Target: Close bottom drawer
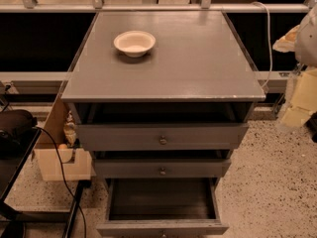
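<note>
The bottom drawer [162,227] of a grey three-drawer cabinet stands pulled far out at the bottom of the camera view. Its dark grey tray [162,198] is open to view and looks empty. Its small round knob [162,235] is cut by the lower frame edge. The mid-sized drawer [162,168] and the top drawer [162,137] above it sit slightly out. My gripper [297,100] is a pale, blurred shape at the right edge, close to the camera, beside the cabinet's right side and well above the bottom drawer. It touches nothing.
A white bowl [134,42] sits on the cabinet top [198,63]. A cardboard box [62,160] stands on the floor at the left, by a black stand [15,133] with a cable. A white cable [269,33] hangs at the back right. Speckled floor [267,182] lies to the right.
</note>
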